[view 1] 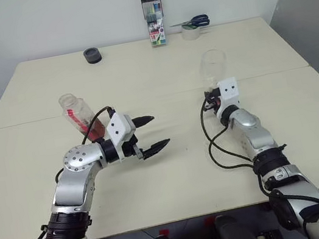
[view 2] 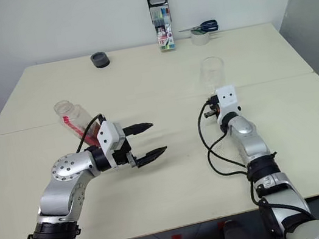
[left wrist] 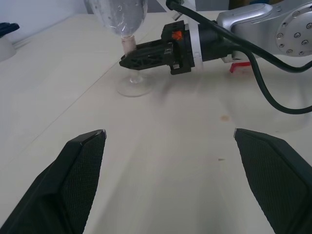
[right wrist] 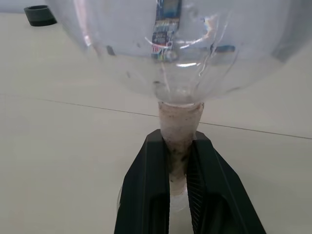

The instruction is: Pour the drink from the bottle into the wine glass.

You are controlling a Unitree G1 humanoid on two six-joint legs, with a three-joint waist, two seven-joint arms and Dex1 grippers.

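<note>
On the pale beige table [view 1: 140, 79] stood a clear stemmed wine glass [view 1: 213, 68] with a rounded bowl, on the robot's right side just ahead of the seam that crosses the tabletop. The right gripper [right wrist: 178, 161] had its two black fingers clamped on the glass's stem just under the bowl, the round foot resting on the table in the left wrist view. On the robot's left, a small clear plastic bottle [view 1: 82, 117] with a red label strip stood upright behind the left arm's wrist, its open mouth uppermost and a little reddish-brown drink [view 1: 95, 131] pooled at its lower end. The left gripper [view 1: 150, 135] hovered over bare tabletop with its black fingers spread wide, grasping nothing, well apart from the glass. Along the far edge sat a black round cap-like ring [view 1: 92, 55], a tall marker-pen case [view 1: 154, 18], and blue-handled scissors [view 1: 195, 22] lying on a roll of tape [view 1: 192, 32].
</note>
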